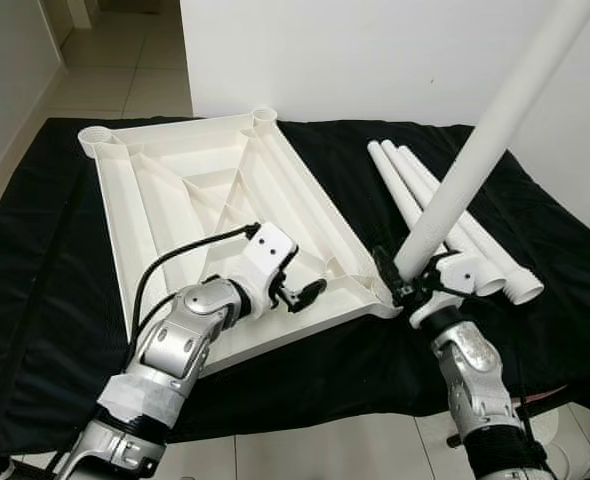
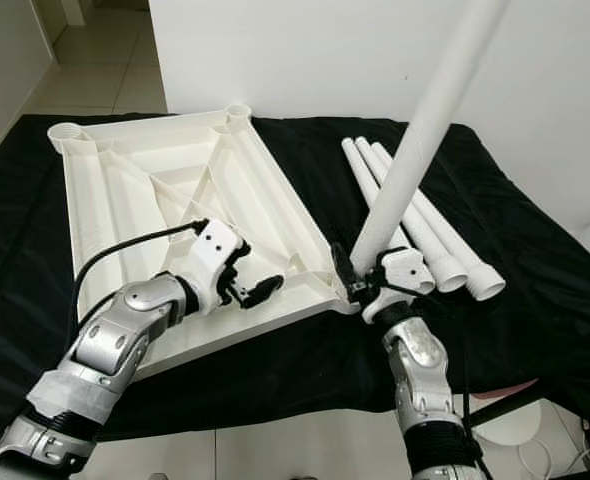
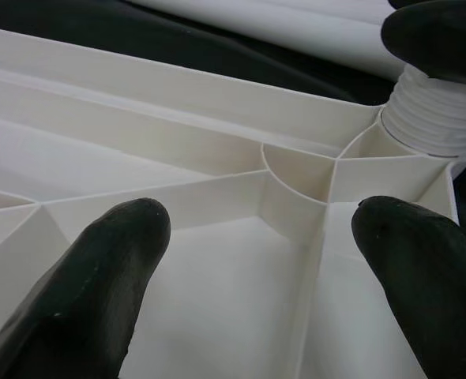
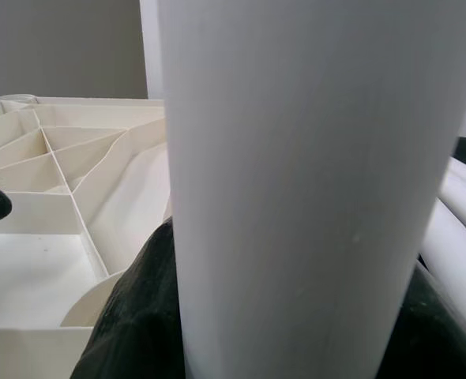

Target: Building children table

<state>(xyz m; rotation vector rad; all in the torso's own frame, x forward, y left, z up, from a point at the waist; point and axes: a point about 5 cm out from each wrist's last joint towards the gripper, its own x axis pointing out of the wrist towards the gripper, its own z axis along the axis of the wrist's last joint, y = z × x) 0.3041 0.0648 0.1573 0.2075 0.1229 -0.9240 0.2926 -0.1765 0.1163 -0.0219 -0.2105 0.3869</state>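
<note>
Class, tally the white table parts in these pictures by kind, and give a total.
Tabletop, lying upside down: 1
Leg held in the right gripper at the corner socket: 1, leg
Loose legs on the black cloth: 3
Total: 5

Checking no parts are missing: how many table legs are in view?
4: one leg held by the right gripper at the tabletop corner, three legs lying together on the black cloth.
</note>
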